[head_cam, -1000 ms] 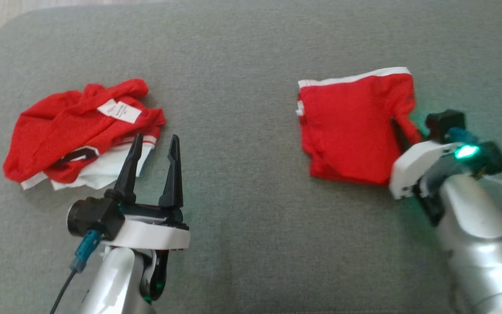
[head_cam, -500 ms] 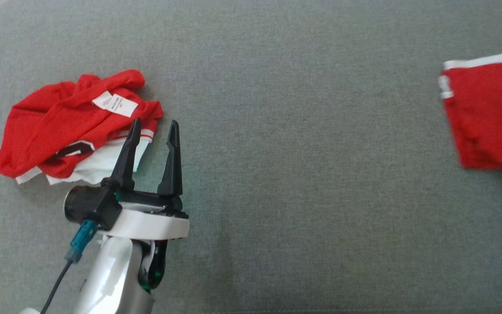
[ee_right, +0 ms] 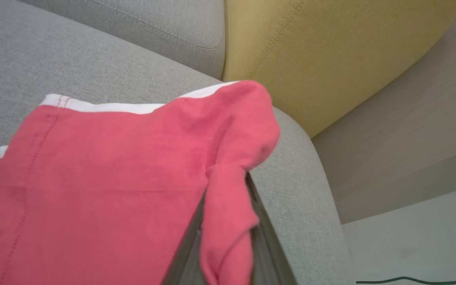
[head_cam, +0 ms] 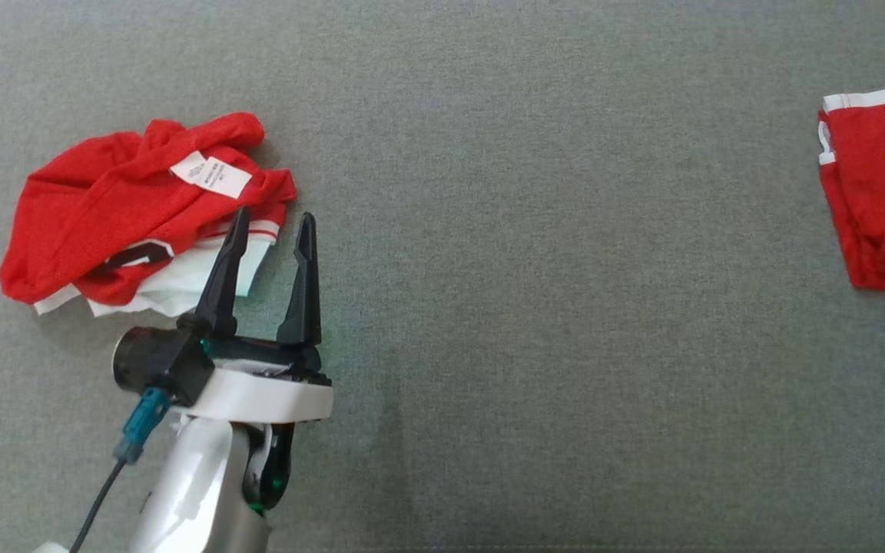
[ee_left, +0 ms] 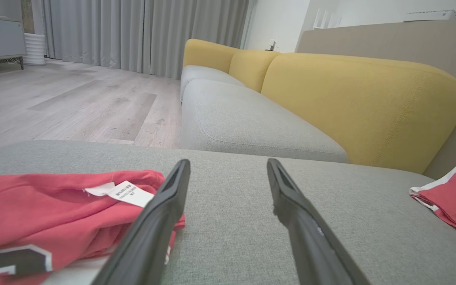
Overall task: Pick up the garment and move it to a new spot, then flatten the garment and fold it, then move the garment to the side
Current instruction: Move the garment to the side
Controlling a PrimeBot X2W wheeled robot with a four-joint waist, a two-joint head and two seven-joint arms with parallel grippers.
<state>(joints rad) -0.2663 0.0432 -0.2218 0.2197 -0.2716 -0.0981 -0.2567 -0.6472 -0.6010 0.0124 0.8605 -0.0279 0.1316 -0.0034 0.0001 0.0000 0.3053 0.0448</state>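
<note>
A folded red garment (head_cam: 884, 192) with a white hem lies at the far right edge of the grey cushion (head_cam: 535, 307). In the right wrist view my right gripper (ee_right: 228, 190) is shut on a raised fold of the folded garment (ee_right: 105, 178), close to the cushion's rounded corner. A second, crumpled red and white garment (head_cam: 127, 200) with a white label lies at the left. My left gripper (head_cam: 273, 219) stands open just right of it, its left finger over the white edge, nothing between the fingers. The left wrist view shows the left gripper (ee_left: 228, 163) beside the crumpled garment (ee_left: 54, 213).
Yellow backrests (ee_left: 354, 103) rise behind the grey seats. The cushion's corner (ee_right: 303, 166) drops to a pale floor (ee_right: 410, 245) with a thin dark cable (ee_right: 418, 281). Wooden floor (ee_left: 65, 103) and grey curtains (ee_left: 133, 31) lie beyond the far edge.
The folded garment has slid far to the right across the cushion with my right gripper, and the right arm has left the head view. The left gripper and the crumpled garment stay put.
</note>
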